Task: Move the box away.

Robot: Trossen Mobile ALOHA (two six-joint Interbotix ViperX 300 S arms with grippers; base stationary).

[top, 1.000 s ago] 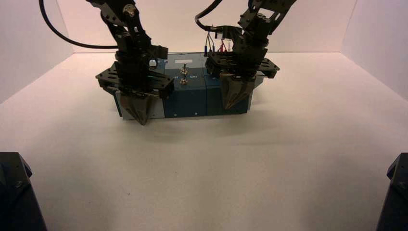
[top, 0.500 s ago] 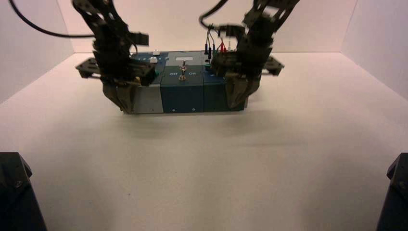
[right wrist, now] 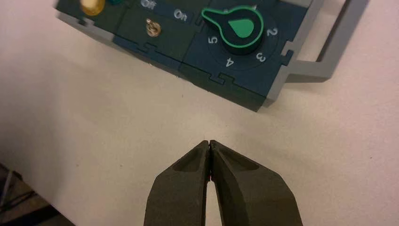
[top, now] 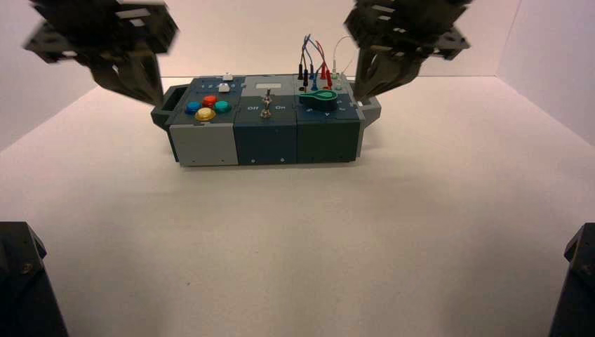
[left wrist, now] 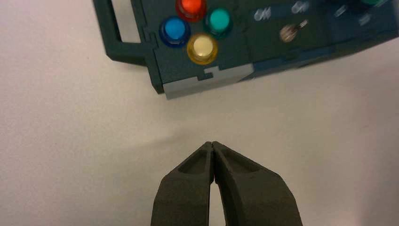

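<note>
A plain white enclosure, evenly lit.

The white floor fills most of the high view, matte and bare, with soft shadows across its middle. A pale back wall runs across the top of the frame. A left side wall angles in from the upper left and a right side wall from the upper right, meeting the floor in clean seams. Two dark shapes sit in the lower corners.
</note>
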